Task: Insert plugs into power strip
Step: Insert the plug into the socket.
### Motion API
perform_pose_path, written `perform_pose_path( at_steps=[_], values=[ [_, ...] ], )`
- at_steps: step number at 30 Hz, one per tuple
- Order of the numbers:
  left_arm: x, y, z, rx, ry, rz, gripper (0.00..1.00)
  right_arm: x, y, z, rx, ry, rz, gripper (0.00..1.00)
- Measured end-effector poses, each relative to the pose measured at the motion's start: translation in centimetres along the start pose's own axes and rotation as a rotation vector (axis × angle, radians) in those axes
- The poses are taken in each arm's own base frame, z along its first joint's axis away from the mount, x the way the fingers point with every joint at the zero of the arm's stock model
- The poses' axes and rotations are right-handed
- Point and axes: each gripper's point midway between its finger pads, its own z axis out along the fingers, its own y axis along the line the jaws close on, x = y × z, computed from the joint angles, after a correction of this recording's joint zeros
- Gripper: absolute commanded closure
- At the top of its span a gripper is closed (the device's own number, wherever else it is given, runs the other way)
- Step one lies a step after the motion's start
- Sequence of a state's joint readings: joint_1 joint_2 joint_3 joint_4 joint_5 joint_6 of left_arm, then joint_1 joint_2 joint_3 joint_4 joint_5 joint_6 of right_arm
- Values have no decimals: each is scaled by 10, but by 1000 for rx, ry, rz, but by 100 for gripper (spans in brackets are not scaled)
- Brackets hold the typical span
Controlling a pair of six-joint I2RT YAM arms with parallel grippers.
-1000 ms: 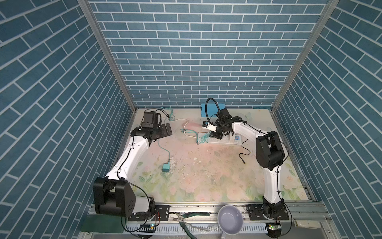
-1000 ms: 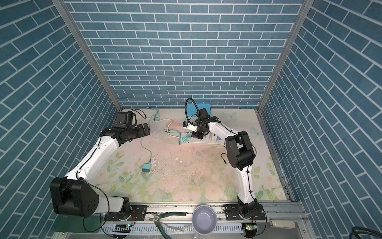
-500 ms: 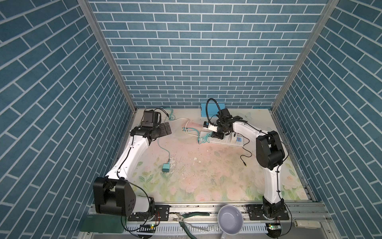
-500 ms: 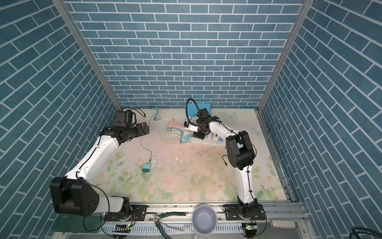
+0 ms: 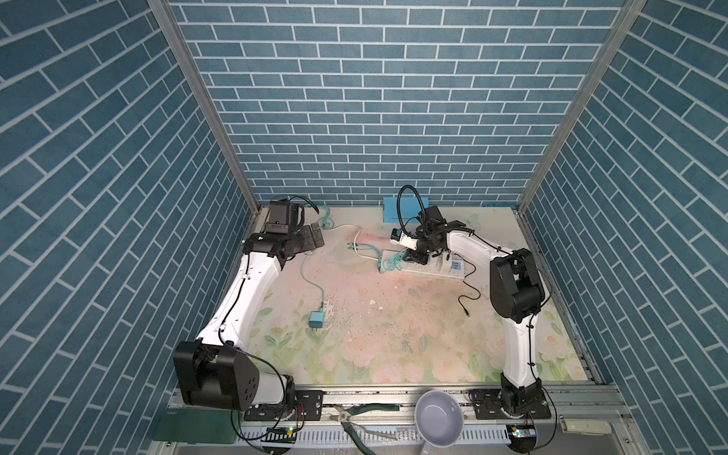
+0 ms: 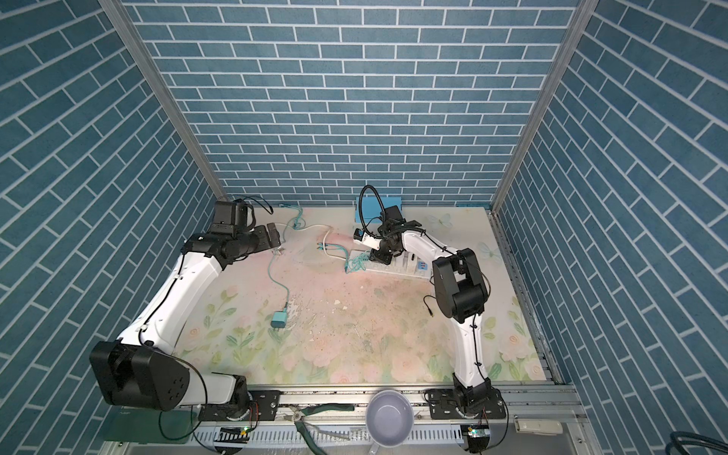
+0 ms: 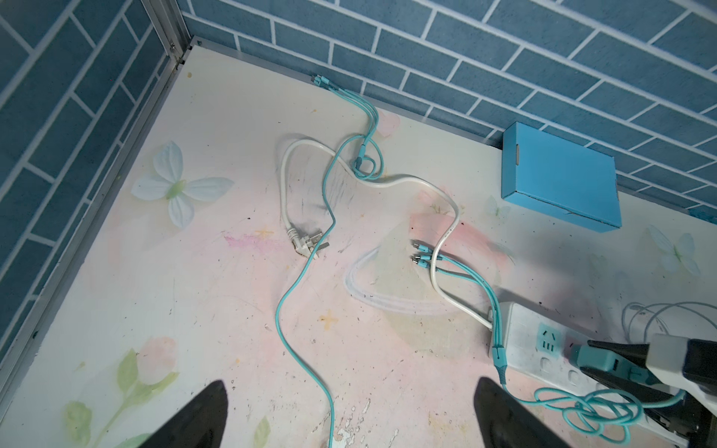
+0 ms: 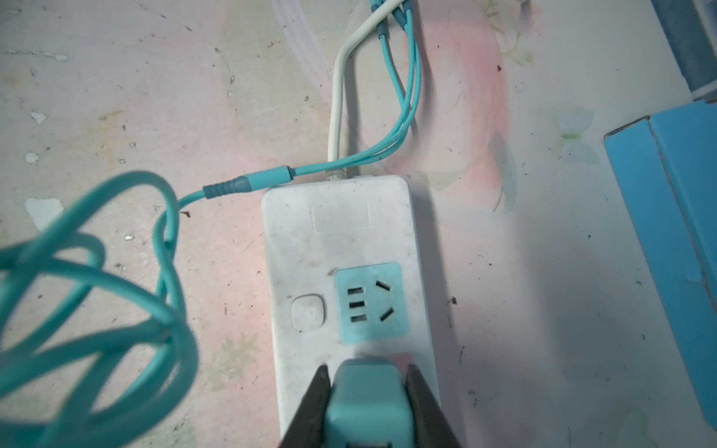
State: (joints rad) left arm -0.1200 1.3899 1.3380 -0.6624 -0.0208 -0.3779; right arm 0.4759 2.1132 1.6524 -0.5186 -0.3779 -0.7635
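The right gripper [image 8: 367, 374] is clamped on a teal plug [image 8: 366, 415] over the power strip [image 8: 306, 240], which lies near the back centre with its long axis left-right. The plug sits just right of the blue socket [image 8: 372, 302]; its prongs are hidden. The left gripper [image 7: 351, 388], fingers spread, is well apart at far left.

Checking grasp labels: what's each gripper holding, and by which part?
Right gripper is shut on a mint-teal plug, pinching its two opposite sides, over the power strip. Left gripper is open, holding nothing.
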Motion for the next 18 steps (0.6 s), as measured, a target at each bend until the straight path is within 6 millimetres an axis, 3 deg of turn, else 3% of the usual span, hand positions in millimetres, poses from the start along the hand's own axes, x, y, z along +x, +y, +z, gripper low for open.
perform_pose_path(
  at_steps=[7,18],
  values=[
    [-8,-1,-7,-5,-11,13,0,5,2,-6,-3,4,73,100],
    [-1,2,-6,-11,-6,16,0,14,19,-13,0,0,88,100]
  ],
)
